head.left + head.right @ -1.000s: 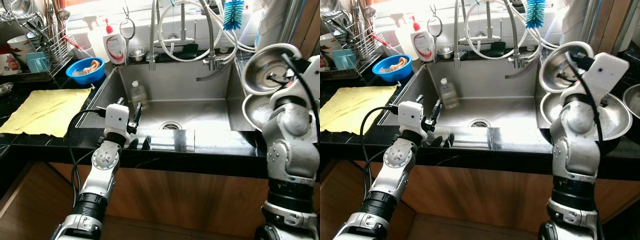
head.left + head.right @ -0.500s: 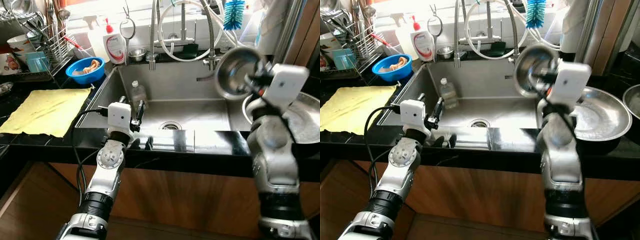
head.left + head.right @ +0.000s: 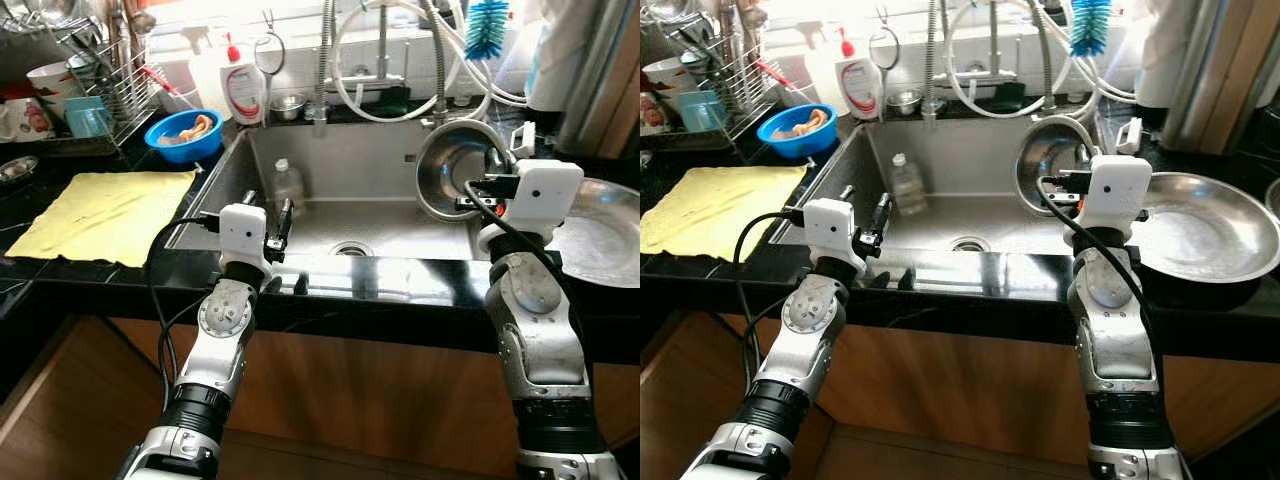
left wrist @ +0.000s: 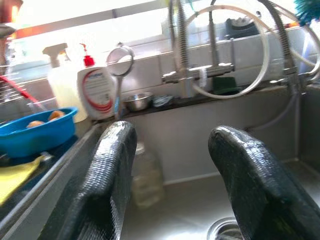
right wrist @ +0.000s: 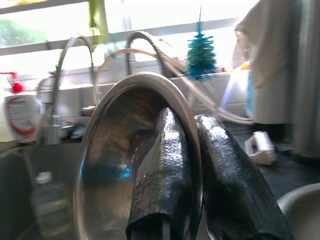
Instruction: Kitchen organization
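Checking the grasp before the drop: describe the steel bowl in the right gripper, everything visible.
The steel bowl is small, round, shiny metal with a rolled rim, and looks empty. It is tipped on edge, its hollow facing the camera, held over the right side of the sink. The right gripper pinches its rim, one finger inside the bowl and one outside. Nothing else appears to touch it.

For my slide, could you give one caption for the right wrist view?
Right gripper pinching the rim of a steel bowl, tilted on edge above the sink.
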Tool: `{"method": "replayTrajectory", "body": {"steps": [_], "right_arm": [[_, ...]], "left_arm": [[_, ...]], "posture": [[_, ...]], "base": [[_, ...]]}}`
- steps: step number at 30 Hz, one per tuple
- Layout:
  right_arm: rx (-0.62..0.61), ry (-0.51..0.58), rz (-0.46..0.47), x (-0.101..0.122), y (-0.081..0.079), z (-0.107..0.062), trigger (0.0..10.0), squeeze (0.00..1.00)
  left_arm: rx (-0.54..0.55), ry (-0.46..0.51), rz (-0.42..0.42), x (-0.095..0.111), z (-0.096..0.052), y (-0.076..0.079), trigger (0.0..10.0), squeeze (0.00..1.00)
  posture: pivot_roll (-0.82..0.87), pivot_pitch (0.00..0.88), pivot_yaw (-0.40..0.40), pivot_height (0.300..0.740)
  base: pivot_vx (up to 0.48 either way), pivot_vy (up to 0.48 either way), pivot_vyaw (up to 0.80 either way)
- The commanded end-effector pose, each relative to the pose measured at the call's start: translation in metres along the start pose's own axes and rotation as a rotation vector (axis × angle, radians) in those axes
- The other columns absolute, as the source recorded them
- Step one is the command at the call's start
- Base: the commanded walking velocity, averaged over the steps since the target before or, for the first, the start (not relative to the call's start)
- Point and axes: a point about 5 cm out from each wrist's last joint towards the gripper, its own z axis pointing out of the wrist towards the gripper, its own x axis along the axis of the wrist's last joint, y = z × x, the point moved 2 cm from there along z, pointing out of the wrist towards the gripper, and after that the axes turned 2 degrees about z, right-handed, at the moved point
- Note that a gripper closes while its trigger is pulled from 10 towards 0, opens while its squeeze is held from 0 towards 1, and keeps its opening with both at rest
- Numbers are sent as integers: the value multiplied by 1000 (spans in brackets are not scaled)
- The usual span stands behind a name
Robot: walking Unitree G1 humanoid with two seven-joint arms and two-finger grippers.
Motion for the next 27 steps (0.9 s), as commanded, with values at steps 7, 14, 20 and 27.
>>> {"method": "replayTrajectory", "body": {"steps": [7, 14, 20, 27], "right_arm": [[6, 12, 26, 6, -4, 9, 10000, 0], [-16, 4, 34, 5, 0, 12, 10000, 0], [-12, 7, 30, 5, 0, 13, 10000, 0], [15, 42, 11, 12, -4, 13, 10000, 0]], "left_arm": [[-4, -7, 17, -2, -1, -5, 10000, 0], [-14, -15, 10, -4, -1, -2, 10000, 0], [-12, -16, 2, -3, -1, -2, 10000, 0], [-6, -17, 2, -3, 1, -4, 10000, 0]], "posture": [[-285, 0, 136, 740], [-278, 0, 133, 740], [-279, 0, 136, 740], [-285, 0, 137, 740]], "base": [[0, 137, 0], [0, 0, 0], [0, 0, 0], [262, 0, 438]]}}
